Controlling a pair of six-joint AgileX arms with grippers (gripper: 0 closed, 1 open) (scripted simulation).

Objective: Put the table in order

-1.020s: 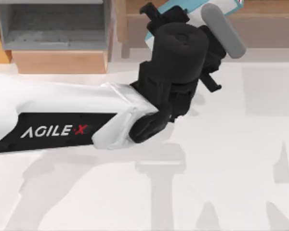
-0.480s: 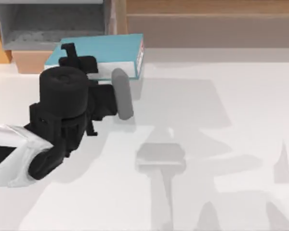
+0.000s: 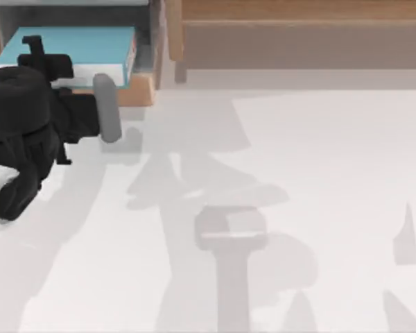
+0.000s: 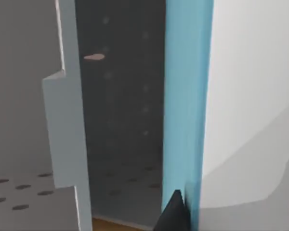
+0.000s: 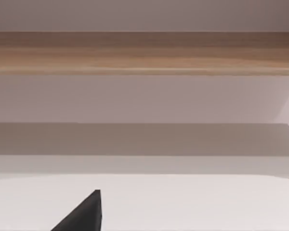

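Note:
The white table spreads across the top view. My left gripper is at the far left, at the back, shut on a light blue book. The book hangs over the grey inside of the light-wood box and its near edge overlaps the box's front wall. In the left wrist view the book's blue cover runs beside the box's grey, dotted inside, with one dark fingertip against the cover. In the right wrist view, one dark fingertip of my right gripper shows over the table.
A long brown wooden shelf runs along the back, right of the box; the right wrist view faces it. Soft grey shadows lie on the tabletop's middle.
My left arm has swung left with the blue book, from in front of the shelf, across the table's back edge, to over the box. The book stays in its grip.

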